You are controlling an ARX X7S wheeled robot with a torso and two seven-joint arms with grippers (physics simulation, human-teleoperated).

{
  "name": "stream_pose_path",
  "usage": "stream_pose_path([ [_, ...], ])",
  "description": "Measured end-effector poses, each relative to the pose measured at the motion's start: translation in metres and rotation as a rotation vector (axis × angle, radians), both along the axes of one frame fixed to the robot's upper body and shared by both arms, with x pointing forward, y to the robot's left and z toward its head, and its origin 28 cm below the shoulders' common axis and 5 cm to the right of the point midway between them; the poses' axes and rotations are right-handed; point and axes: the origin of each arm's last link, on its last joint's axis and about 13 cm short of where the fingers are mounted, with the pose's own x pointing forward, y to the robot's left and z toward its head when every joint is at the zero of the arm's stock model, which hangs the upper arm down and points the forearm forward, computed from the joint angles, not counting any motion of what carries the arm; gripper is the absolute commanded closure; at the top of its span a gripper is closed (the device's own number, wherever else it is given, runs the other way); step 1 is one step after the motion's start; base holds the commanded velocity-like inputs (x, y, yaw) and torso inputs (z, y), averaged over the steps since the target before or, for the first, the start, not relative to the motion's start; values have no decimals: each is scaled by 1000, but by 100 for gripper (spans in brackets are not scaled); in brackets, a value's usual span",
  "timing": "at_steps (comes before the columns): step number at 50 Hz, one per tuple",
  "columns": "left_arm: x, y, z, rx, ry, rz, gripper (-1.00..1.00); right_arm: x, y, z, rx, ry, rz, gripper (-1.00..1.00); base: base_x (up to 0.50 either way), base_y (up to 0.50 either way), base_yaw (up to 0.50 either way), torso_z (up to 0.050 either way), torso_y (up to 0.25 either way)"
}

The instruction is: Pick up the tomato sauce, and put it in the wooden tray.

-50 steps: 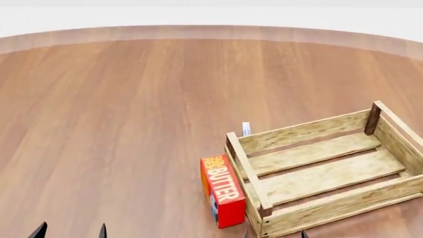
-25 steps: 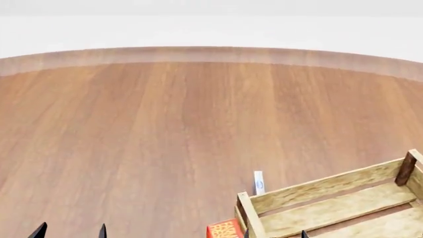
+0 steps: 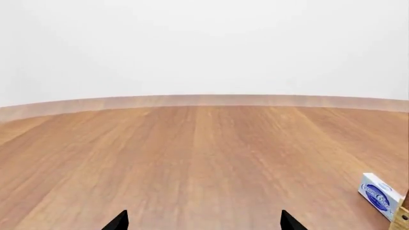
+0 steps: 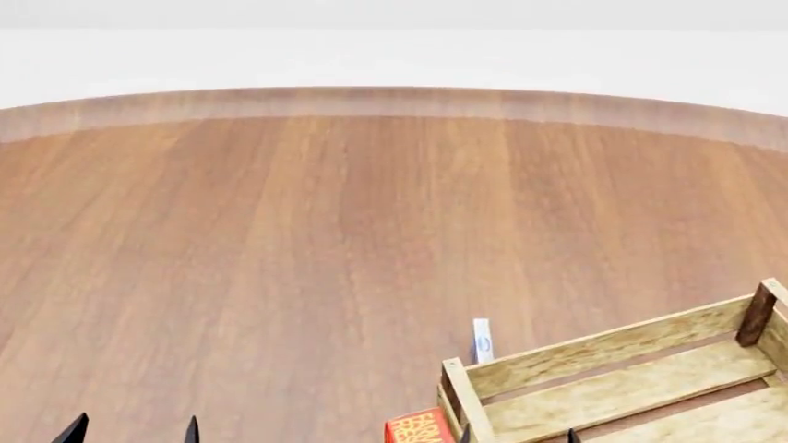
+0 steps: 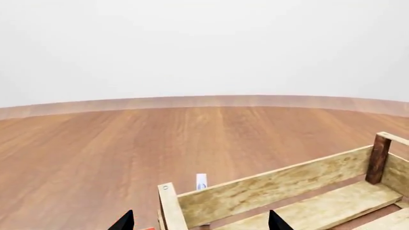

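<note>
Since a second earlier my head camera had tilted up: the wooden tray (image 4: 640,378) had slid from about four o'clock down to about five o'clock, now cut off by the lower and right edges. Over the last half second almost nothing moved. For the task, I judged this as still searching, since the tomato sauce appeared in none of my three views and I could not tell where it stood.

The red butter box (image 4: 416,429) showed only a top corner at six o'clock, just left of the tray. A small white and blue pack (image 4: 483,341) stood on edge just behind the tray's far wall; its label was too small to read.

My left gripper (image 3: 201,221) and right gripper (image 5: 199,220) showed only as dark fingertips, set apart with nothing between them. The table (image 4: 308,231) lay bare toward twelve o'clock.
</note>
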Motion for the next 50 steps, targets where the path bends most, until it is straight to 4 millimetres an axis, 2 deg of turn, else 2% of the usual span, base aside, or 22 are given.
stream_pose_path([
  [16, 0, 0, 0, -1, 0, 0, -100, 0, -1, 0, -6, -2, -15, -100, 0, 0, 0, 0, 0],
  [23, 0, 0, 0, -2, -1, 1, -100, -6, -1, 4, -13, -19, -22, -100, 0, 0, 0, 0, 0],
  [40, -2, 1, -1, -3, -3, 5, -100, -45, -2, 31, -25, -129, -22, -100, 0, 0, 0, 0, 0],
  [50, -2, 1, -1, -3, -3, 6, -100, -77, -8, 38, -18, -179, -49, -100, 0, 0, 0, 0, 0],
])
